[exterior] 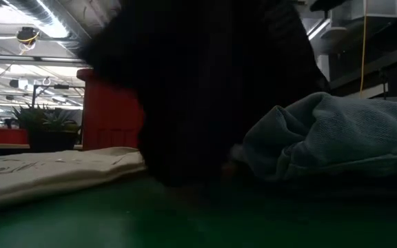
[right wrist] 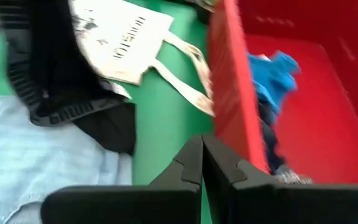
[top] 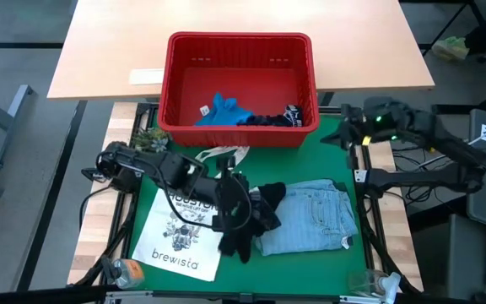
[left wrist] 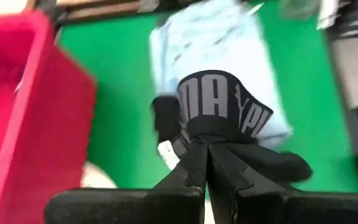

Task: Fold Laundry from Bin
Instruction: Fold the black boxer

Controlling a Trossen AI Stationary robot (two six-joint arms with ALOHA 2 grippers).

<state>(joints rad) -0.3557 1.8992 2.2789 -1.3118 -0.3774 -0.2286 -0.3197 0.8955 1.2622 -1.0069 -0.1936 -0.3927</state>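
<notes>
Industrial lab: exposed ceiling ducts [exterior: 43, 24], robot workbench [top: 243, 59].

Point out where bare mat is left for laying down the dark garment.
Free: green mat between the red bin and the folded denim. Crowded: mat centre, where the left hand, shut on the dark garment, sits between the tote bag and denim.
</notes>
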